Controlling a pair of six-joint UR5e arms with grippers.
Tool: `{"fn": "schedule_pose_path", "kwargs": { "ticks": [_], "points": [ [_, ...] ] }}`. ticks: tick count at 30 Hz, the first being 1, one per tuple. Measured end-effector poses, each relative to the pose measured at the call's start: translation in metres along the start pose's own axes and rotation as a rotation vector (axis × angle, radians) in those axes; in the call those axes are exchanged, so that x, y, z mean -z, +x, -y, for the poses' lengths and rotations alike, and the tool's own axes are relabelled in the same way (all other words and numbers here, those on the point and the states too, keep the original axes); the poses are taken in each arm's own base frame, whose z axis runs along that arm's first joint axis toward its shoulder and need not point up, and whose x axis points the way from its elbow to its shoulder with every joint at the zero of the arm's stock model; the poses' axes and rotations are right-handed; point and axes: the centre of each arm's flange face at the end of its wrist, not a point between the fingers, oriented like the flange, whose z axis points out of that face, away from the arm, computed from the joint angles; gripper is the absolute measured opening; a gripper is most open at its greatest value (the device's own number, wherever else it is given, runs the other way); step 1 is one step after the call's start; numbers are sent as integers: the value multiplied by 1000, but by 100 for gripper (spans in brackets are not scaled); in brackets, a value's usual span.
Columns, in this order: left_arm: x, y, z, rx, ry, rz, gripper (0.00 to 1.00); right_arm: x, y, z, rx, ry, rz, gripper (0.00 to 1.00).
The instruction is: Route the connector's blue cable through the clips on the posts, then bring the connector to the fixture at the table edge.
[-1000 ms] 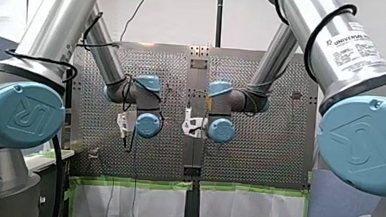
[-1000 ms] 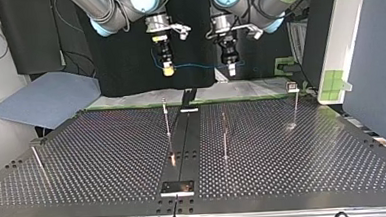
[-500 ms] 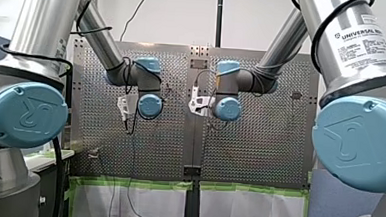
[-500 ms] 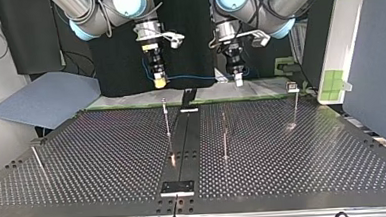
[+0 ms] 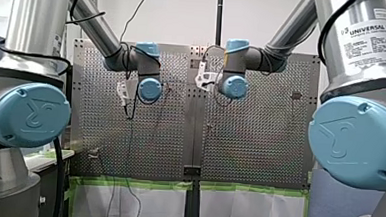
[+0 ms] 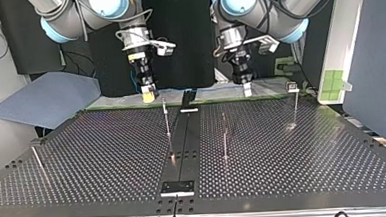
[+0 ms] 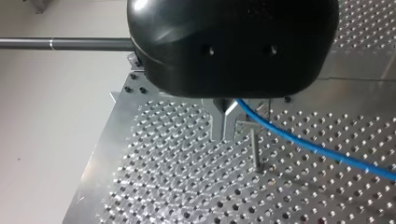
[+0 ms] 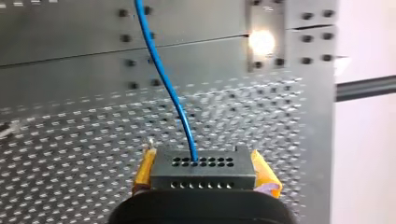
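**Grippers raised; routing not begun**

We find my right gripper clamping the connector between yellow pads, now up just beside the tall post's top. My left gripper, pinched shut on the blue cable, has risen and spread further from that post. We judge that nothing is threaded yet.

Blue cable cut off by edge.
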Motion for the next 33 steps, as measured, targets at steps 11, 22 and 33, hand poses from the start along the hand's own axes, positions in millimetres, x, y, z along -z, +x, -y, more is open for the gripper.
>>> {"fn": "schedule_pose_path", "kwargs": {
  "ticks": [11, 22, 33],
  "points": [
    [-14, -4, -1, -32, 25, 18, 0, -11, 12, -14, -23, 17, -8, 0],
    [-27, 16, -7, -39, 57, -8, 0, -25, -18, -24, -17, -1, 40, 0],
    [-62, 20, -30, -53, 58, 0, 0, -38, -6, -25, -21, -4, 28, 0]
  ]
}}
